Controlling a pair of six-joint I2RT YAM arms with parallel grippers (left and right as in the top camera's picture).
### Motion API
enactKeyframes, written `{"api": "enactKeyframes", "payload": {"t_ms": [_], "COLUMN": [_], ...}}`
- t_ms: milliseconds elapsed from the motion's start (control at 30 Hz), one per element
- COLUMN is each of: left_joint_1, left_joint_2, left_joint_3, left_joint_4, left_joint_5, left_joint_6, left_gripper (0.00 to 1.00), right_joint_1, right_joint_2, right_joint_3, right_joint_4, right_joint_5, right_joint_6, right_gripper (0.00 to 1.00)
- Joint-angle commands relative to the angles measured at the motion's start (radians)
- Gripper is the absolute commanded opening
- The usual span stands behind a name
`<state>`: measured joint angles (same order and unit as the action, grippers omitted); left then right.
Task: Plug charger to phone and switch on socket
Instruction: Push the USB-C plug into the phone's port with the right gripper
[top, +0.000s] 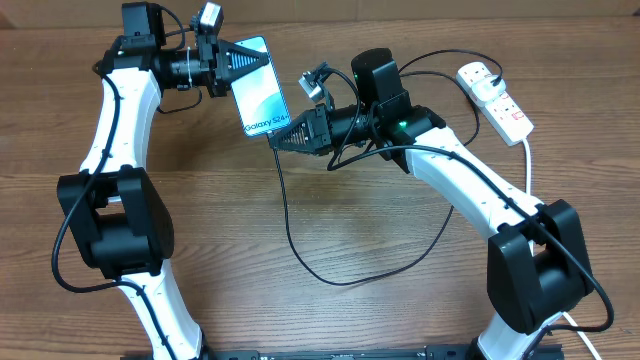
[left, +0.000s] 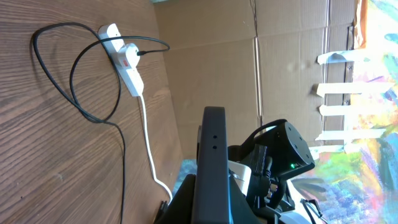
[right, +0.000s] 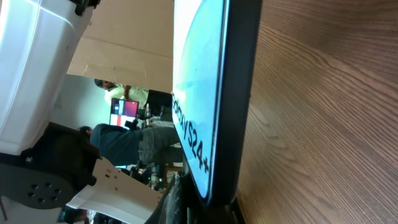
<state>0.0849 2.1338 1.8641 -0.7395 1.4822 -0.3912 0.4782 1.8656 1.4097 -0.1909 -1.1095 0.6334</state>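
Note:
My left gripper (top: 236, 63) is shut on the far end of the phone (top: 257, 88) and holds it above the table, with the cyan screen up. The phone shows edge-on in the left wrist view (left: 213, 155). My right gripper (top: 280, 138) is at the phone's "Galaxy S24" end (right: 239, 93), shut on the connector end of the charger cable (top: 290, 225). The connector itself is hidden between my fingers (right: 233, 208). The black cable loops across the table to the white socket (top: 497, 97), where its plug sits. The socket also shows in the left wrist view (left: 124, 59).
The socket's thick white cord (top: 528, 165) runs down the right side toward the front edge, and also shows in the left wrist view (left: 149, 140). A cardboard wall (left: 211, 56) stands behind the table. The black cable's slack lies in front of the right arm.

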Motion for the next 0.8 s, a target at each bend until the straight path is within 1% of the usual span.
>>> {"api": "enactKeyframes", "payload": {"t_ms": [0,333,367,433,467,567,767], "left_joint_1": [-0.036,-0.036,-0.035,-0.034,-0.033,-0.031,-0.031], "left_joint_2": [-0.011,-0.011,-0.011,-0.011,-0.011,-0.011,-0.011], "left_joint_3": [0.001,0.001,0.001,0.001,0.002,0.002,0.001], "left_joint_4": [-0.016,-0.026,-0.026,-0.026,-0.026,-0.027,-0.019], "left_joint_5": [0.083,0.081,0.081,0.079,0.078,0.056,0.026], "left_joint_6": [0.018,0.018,0.018,0.018,0.018,0.017,-0.006], "left_gripper": [0.04,0.04,0.04,0.04,0.04,0.04,0.04], "right_joint_1": [-0.017,-0.019,-0.02,-0.023,-0.025,-0.027,-0.027], "right_joint_2": [-0.01,-0.01,-0.01,-0.01,-0.01,-0.01,-0.01], "right_joint_3": [0.013,0.013,0.013,0.013,0.013,0.013,0.013], "right_joint_4": [0.029,0.043,0.038,0.027,0.023,0.021,0.003], "right_joint_5": [0.096,0.129,0.129,0.129,0.128,0.095,0.023], "right_joint_6": [0.006,0.0,-0.011,-0.021,-0.021,-0.033,-0.039], "right_gripper": [0.04,0.04,0.06,0.2,0.24,0.28,0.29]}}
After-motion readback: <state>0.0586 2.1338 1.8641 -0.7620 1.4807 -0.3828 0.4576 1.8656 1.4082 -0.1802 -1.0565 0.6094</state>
